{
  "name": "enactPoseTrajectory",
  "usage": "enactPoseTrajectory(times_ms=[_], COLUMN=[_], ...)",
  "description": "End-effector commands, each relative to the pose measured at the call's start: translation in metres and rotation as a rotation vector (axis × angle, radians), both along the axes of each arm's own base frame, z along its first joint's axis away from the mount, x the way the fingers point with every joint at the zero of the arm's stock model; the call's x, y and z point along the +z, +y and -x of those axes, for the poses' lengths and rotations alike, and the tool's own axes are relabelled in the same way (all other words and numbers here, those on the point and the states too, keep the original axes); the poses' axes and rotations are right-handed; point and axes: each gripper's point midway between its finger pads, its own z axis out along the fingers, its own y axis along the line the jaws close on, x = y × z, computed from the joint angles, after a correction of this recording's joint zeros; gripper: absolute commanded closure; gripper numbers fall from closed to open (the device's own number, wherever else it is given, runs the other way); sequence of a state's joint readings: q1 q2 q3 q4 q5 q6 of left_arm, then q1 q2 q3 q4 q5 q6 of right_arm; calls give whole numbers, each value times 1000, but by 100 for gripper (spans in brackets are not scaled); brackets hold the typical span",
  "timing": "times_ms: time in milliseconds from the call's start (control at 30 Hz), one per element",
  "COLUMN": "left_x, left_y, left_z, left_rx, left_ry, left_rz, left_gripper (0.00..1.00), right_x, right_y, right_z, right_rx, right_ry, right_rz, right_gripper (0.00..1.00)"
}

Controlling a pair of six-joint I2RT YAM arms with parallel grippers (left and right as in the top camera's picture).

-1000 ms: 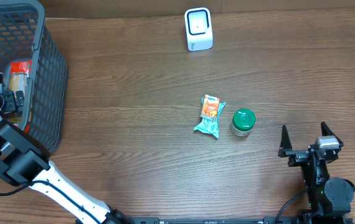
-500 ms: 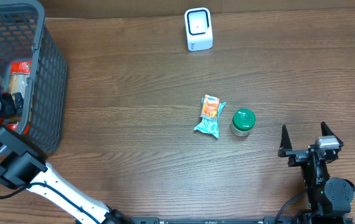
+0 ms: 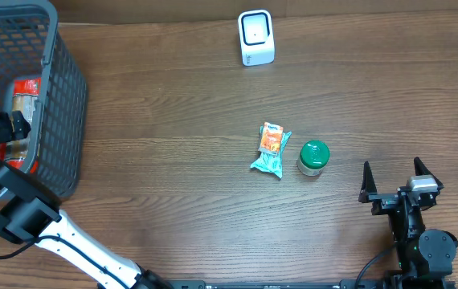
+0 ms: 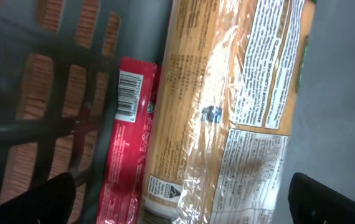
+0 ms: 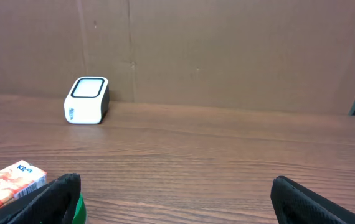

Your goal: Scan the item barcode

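Trouble is likeliest at the far left, inside the basket (image 3: 62, 104). There the left gripper (image 4: 190, 205) hangs with its jaws spread wide and empty over two wrapped goods that lie side by side and touching: a red packet (image 4: 131, 149) and a long pack (image 4: 227, 106) in clear film. Closing here could catch both at once, or the slick film could slide out of the pinch on the lift. A finger could also snag the basket wall, which runs close along the red packet's outer side. A grip laid over the barcode (image 4: 126, 95) on the red packet would hide it from the scanner (image 3: 255, 38). Which of the two is meant I cannot tell. The long pack lies squarely between the fingers and below them, the red packet nearer the finger by the wall, and neither is touched. Further right on the table (image 3: 173, 185), a snack packet (image 3: 271, 149) and a green-lidded jar (image 3: 313, 157) sit just beside each other, with the scanner at the far edge. At the right, the right gripper (image 3: 390, 172) rests near the front edge, jaws wide and empty, well apart from everything.
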State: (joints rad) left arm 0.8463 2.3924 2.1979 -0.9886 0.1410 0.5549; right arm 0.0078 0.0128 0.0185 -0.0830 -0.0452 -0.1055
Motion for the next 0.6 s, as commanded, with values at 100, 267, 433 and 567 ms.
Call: enactPoseTrajectory(times_ms=[100,267,433,567], left_x=[-31,-39,-55,-74], left_y=[-1,2,1,-2], left_z=[12,14,19,26], left_rx=[-31,-26,-27,-21], left_ry=[60,55,73,84], left_rz=[-1,-7,-9,2], left_gripper=[0,0,0,0], right_x=[-2,-2,-2,-2], right_y=[-1,-1,-1,-1], right_z=[0,0,0,0], right_rx=[-2,-2,-2,-2], right_ry=[-2,-2,-2,-2], right_rz=[4,4,4,4], right_gripper=[0,0,0,0])
